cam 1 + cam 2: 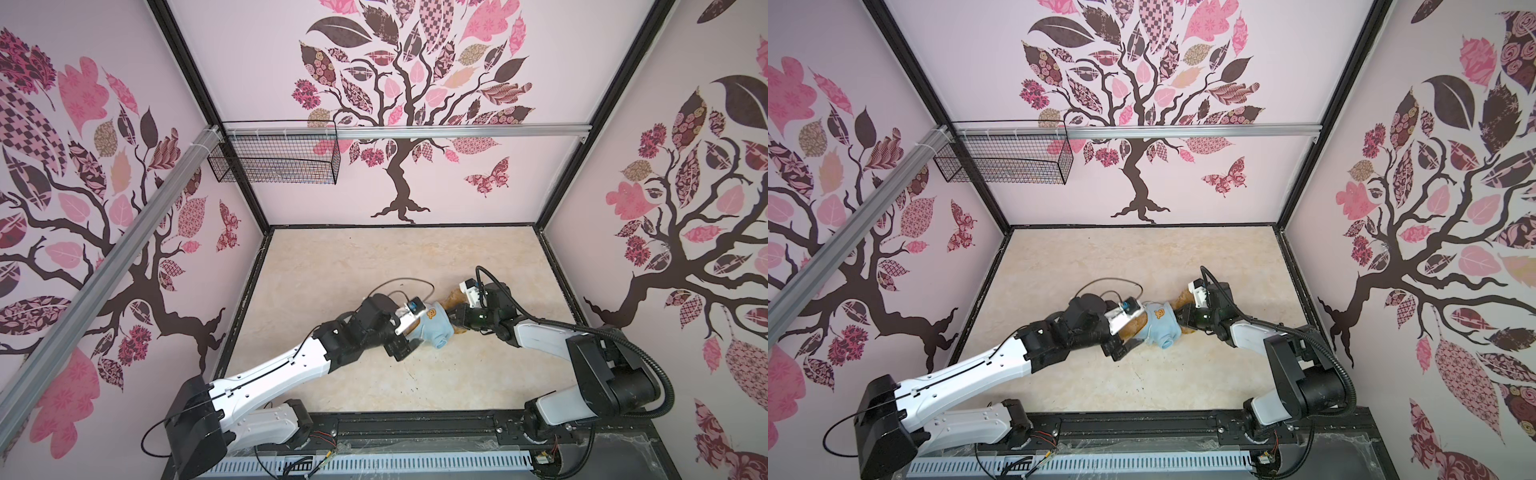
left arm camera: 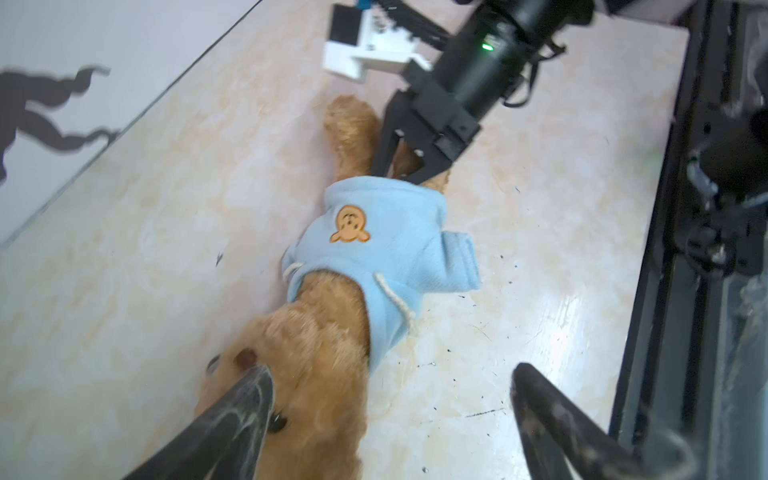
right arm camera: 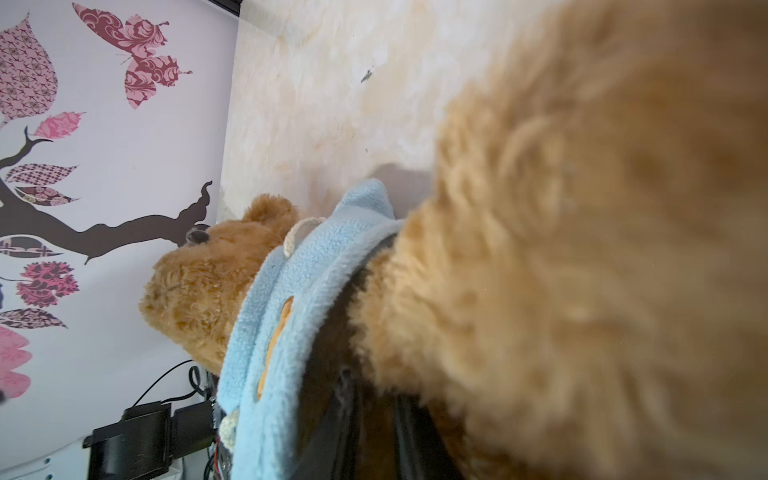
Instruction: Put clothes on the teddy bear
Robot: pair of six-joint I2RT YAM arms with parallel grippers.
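Note:
The teddy bear point(image 2: 328, 324) lies on the table between my two grippers. A light-blue shirt point(image 2: 382, 232) with an orange bear-face print covers its torso. One empty sleeve sticks out toward the table's front. My left gripper point(image 2: 392, 370) is open at the head end, one finger lying over the bear's face and the other above bare table. My right gripper point(image 1: 456, 318) is partly open at the shirt's hem, between the legs point(image 1: 454, 298). In the right wrist view brown fur fills the gap between the fingers, with the shirt point(image 3: 282, 311) beside them.
The marble-patterned table point(image 1: 374, 266) is walled on three sides. A black wire basket point(image 1: 274, 162) hangs from the rail at the back left. A black frame rail point(image 1: 415, 428) with cables runs along the front edge.

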